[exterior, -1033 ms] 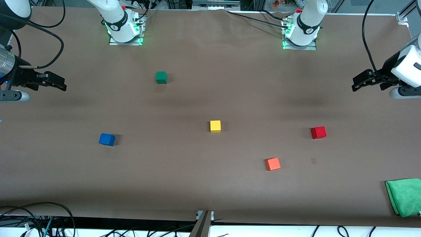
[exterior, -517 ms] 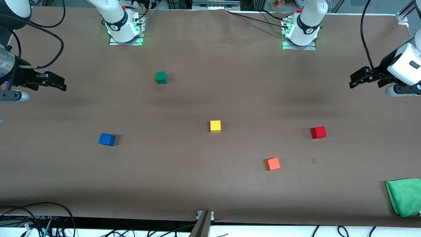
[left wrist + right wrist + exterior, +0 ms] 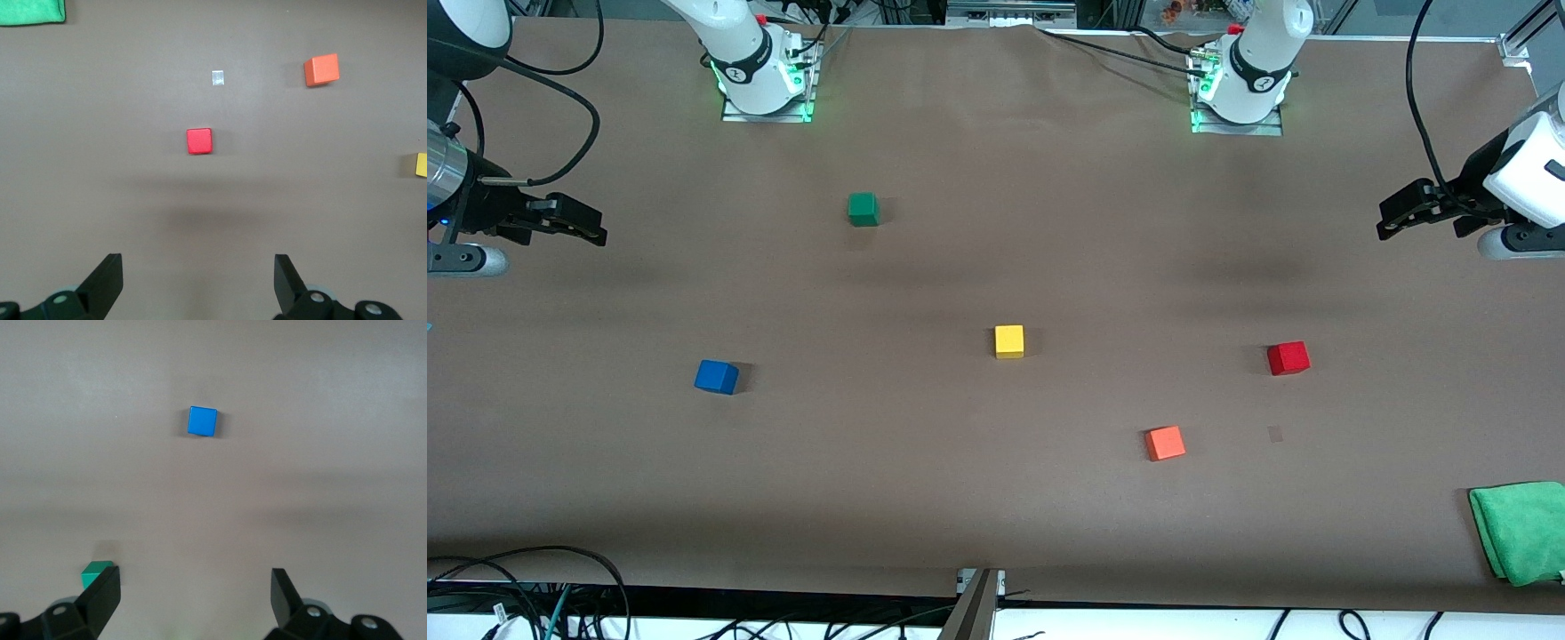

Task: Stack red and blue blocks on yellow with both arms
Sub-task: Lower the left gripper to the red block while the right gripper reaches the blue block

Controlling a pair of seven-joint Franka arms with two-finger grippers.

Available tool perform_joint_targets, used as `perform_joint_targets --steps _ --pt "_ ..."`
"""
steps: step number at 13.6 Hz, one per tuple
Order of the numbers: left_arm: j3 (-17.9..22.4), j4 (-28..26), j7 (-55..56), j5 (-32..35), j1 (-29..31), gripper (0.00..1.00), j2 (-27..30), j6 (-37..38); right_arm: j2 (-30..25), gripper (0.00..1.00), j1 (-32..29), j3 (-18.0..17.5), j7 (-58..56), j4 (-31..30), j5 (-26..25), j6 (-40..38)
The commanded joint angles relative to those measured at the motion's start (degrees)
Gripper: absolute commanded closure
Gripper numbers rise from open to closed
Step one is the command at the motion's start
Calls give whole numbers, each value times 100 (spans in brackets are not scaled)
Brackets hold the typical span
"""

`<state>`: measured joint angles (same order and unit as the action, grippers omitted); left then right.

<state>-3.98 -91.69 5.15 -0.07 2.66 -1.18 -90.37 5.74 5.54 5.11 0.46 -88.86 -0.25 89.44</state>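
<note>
Left gripper [image 3: 1392,222], jaws apart and empty, is hanging above the table's end; descending squarely over the red block [image 3: 1288,357] (right gripper [image 3: 585,229] likewise apart) favors a centered grasp.

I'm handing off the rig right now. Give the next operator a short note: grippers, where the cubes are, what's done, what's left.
Left gripper: open, empty, up over the left arm's end of the table.
Right gripper: open, empty, up over the right arm's end.
Yellow cube: mid-table, nothing on it.
Red cube: on the table toward the left arm's end.
Blue cube: on the table toward the right arm's end.
Done: nothing stacked yet.
Left: pick red and blue, stack both on yellow. Leave the orange cube and green cube alone.
</note>
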Motion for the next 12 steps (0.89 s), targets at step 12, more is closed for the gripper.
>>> perform_joint_targets --steps 12 --pt "55 283 -15 77 296 0 -725 -165 831 0 -70 -36 -19 97 -80 538"
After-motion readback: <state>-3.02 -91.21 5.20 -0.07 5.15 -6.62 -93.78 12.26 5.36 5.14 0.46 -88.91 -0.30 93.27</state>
